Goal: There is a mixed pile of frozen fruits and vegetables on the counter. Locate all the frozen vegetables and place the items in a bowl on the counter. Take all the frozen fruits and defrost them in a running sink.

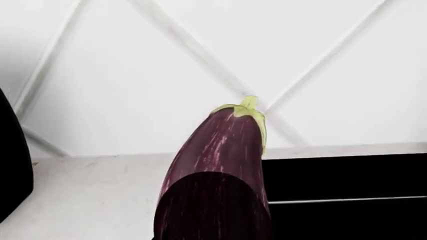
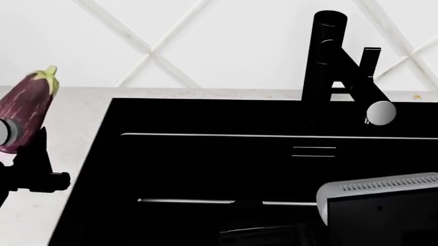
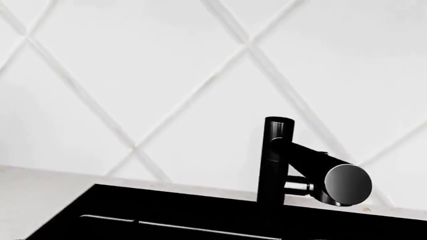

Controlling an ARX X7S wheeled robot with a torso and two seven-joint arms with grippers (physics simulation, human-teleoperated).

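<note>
A glossy dark-purple striped eggplant (image 2: 27, 110) with a pale green cap is one of the frozen vegetables. It hangs above the counter (image 2: 77, 120), just left of the sink (image 2: 205, 169), and my left gripper (image 2: 17, 151) is shut on its lower end. The left wrist view has the eggplant (image 1: 220, 165) filling the middle, cap toward the tiled wall, and it hides the fingers. The black sink (image 1: 347, 180) lies beside it. My right gripper shows in the head view. The frozen fruits and the bowl are out of view.
A black angular faucet (image 2: 330, 66) stands at the back rim of the sink, its spout (image 3: 347, 182) facing my right wrist camera. A grey part of my right arm (image 2: 380, 205) hangs over the basin. A dark shape (image 1: 10, 165) borders the counter (image 1: 87, 200).
</note>
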